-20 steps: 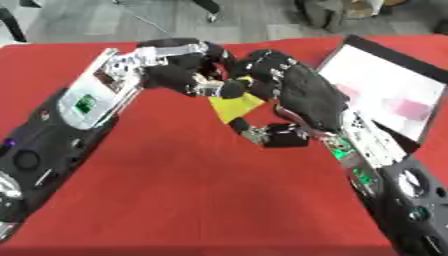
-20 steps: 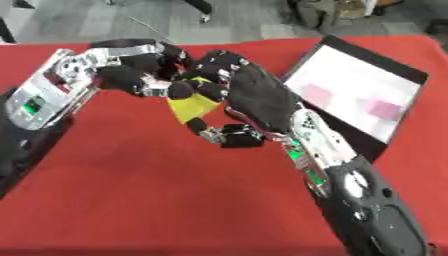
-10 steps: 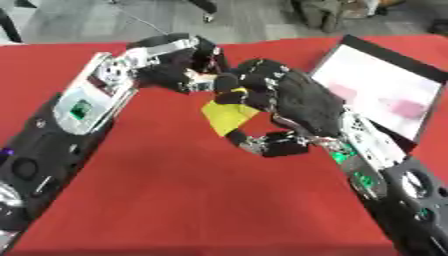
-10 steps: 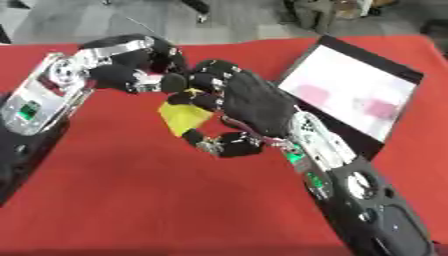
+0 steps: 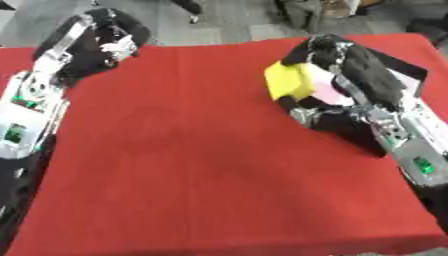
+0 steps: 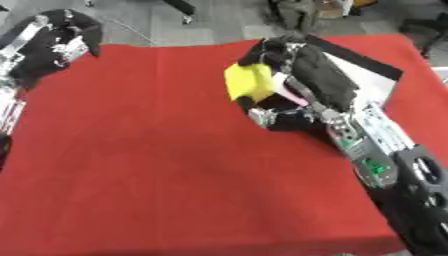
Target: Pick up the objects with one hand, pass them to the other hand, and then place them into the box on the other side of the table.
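The right robot hand (image 5: 346, 75) holds the yellow object (image 5: 289, 82) with curled fingers beside the box (image 5: 404, 75) on the red worktop (image 5: 210, 165); the left robot hand (image 5: 109, 42), far left, seems curled and empty; next, I judge, comes placing it into the box.

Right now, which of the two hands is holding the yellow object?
The right hand, beside the box, has its fingers curled round the yellow object. The left hand, at the table's far left corner, holds nothing.
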`<state>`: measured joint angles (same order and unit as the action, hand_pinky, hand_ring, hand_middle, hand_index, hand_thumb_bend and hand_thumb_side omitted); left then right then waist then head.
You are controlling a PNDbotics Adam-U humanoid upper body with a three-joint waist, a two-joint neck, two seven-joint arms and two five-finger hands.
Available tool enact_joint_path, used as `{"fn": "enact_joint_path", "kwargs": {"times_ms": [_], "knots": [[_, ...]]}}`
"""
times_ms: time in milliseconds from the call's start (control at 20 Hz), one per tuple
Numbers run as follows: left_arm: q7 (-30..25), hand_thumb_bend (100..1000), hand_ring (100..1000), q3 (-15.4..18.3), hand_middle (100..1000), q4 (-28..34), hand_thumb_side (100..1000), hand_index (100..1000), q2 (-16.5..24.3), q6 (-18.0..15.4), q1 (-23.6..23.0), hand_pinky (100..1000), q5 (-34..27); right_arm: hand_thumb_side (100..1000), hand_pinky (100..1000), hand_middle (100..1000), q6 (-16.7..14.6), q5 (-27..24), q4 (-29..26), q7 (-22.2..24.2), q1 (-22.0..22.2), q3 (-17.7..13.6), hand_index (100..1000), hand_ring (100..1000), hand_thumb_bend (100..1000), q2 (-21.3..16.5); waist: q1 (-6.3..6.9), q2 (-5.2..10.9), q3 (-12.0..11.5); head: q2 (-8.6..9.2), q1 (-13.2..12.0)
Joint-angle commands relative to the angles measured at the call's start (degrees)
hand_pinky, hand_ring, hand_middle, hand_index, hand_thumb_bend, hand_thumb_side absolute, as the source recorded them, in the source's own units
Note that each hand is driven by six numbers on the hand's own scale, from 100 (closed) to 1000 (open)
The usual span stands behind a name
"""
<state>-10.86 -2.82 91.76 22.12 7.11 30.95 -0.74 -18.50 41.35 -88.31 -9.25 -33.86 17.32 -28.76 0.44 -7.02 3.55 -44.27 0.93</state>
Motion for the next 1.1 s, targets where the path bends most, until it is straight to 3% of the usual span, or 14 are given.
{"fn": "enact_joint_path", "kwargs": {"times_ms": [50, 150, 200, 250, 350, 450, 550, 650, 800, 950, 1100], "knots": [[4.2, 394, 482, 4.0, 529, 3.4, 508, 673, -0.9, -0.3, -1.7, 731, -0.7, 259, 741, 350, 5.7, -3.0, 11.2, -1.3, -3.1, -5.5, 564, 577, 100, -3.0, 0.13, 0.85, -0.6, 0.15, 1.8], [6.2, 395, 483, 5.9, 530, 5.4, 510, 673, -2.5, -0.7, -3.9, 732, -1.4, 290, 755, 438, 8.2, -3.2, 21.8, -1.9, -5.9, -8.6, 661, 620, 100, -2.7, 0.26, 0.8, -1.3, 0.15, 2.7], [6.8, 395, 483, 6.5, 530, 6.2, 510, 673, -3.0, -0.7, -4.6, 732, -1.7, 290, 755, 438, 8.4, -2.8, 26.0, -2.1, -7.1, -9.6, 661, 620, 100, -2.5, 0.31, 0.8, -1.6, 0.15, 3.1], [7.2, 399, 486, 6.8, 532, 6.7, 512, 674, -3.3, -0.7, -5.1, 733, -1.8, 396, 784, 599, 8.2, -2.3, 28.7, -2.4, -7.8, -10.3, 795, 719, 147, -2.3, 0.33, 0.8, -1.7, 0.15, 3.2], [8.3, 401, 489, 8.3, 533, 8.8, 514, 675, -5.3, -1.2, -7.2, 733, -1.9, 597, 855, 793, 9.9, 0.9, 37.9, -0.9, -11.0, -12.7, 940, 833, 310, -3.3, 0.35, 0.77, -3.0, 0.15, 4.8], [9.3, 403, 490, 9.6, 533, 10.8, 514, 675, -7.0, -1.4, -8.9, 734, -1.9, 707, 918, 879, 10.2, 4.2, 43.9, 1.0, -13.4, -14.6, 996, 899, 418, -4.0, 0.31, 0.79, -3.8, 0.15, 5.7], [10.2, 406, 492, 10.7, 534, 12.3, 518, 677, -8.4, -1.4, -10.4, 735, -1.9, 803, 971, 928, 9.6, 6.4, 45.3, 2.5, -14.5, -15.6, 1000, 956, 540, -5.1, 0.22, 0.86, -4.1, 0.15, 6.2], [10.6, 408, 494, 11.4, 535, 13.4, 525, 678, -9.4, -1.3, -11.6, 736, -1.8, 850, 995, 970, 8.3, 8.6, 43.3, 4.7, -14.8, -15.5, 1000, 990, 592, -6.6, 0.09, 1.0, -4.2, 0.15, 6.4], [11.0, 410, 496, 12.2, 536, 14.2, 528, 678, -10.6, -1.0, -12.9, 737, -1.6, 732, 1000, 986, 6.4, 12.5, 37.9, 9.1, -14.2, -15.0, 1000, 998, 556, -8.6, -0.14, 1.34, -4.2, 0.15, 6.8], [11.3, 409, 496, 12.8, 535, 15.1, 530, 676, -11.9, -0.9, -13.9, 737, -1.4, 602, 967, 943, 5.5, 12.3, 27.7, 9.8, -10.7, -16.5, 1000, 960, 432, -9.5, -0.25, 1.6, -4.0, 0.15, 6.4], [12.0, 405, 497, 13.5, 537, 15.9, 526, 678, -13.1, -1.1, -14.8, 736, -0.6, 528, 930, 864, 6.6, 6.9, 13.6, 4.8, -4.1, -19.0, 987, 908, 299, -7.5, -0.16, 1.69, -3.7, 0.15, 3.6]]}}
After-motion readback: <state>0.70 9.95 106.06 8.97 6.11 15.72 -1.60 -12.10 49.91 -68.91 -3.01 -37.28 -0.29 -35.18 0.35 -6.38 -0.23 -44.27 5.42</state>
